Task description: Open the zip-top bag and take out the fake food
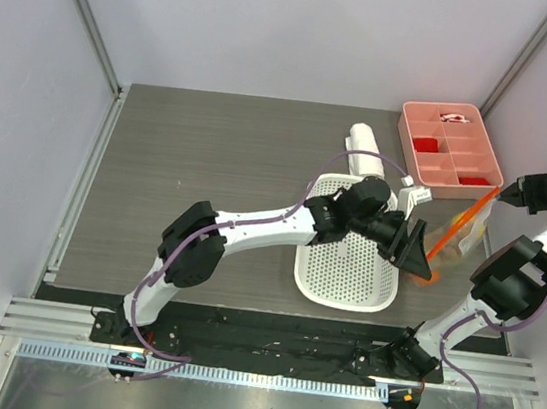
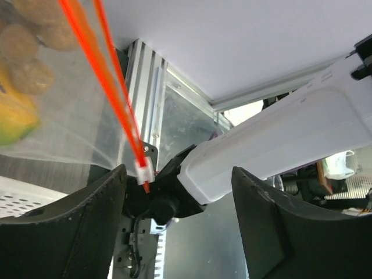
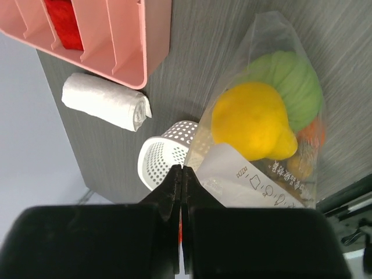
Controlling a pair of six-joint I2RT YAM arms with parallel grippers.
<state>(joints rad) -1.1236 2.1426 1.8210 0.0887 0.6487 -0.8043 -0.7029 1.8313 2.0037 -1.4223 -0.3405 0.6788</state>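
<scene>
The zip-top bag [image 1: 459,235] hangs tilted above the table's right side, its orange-red zip strip [image 1: 464,225] running from upper right to lower left. My right gripper [image 1: 505,193] is shut on the strip's upper end; the wrist view shows its jaws [image 3: 181,174] pressed together on the bag's edge [image 3: 261,174]. The fake food is inside the bag: a yellow lemon [image 3: 253,122], a green fruit [image 3: 293,81] and an orange piece [image 3: 314,133]. My left gripper [image 1: 418,256] is open at the strip's lower end. Its white slider [image 2: 143,170] sits beside the left finger [image 2: 75,226], ungripped.
A white perforated basket [image 1: 346,265] lies under my left forearm. A pink compartment tray [image 1: 450,147] stands at the back right. A white roll [image 1: 366,141] lies behind the basket. The right arm's white link [image 2: 279,145] fills the space beyond my left fingers.
</scene>
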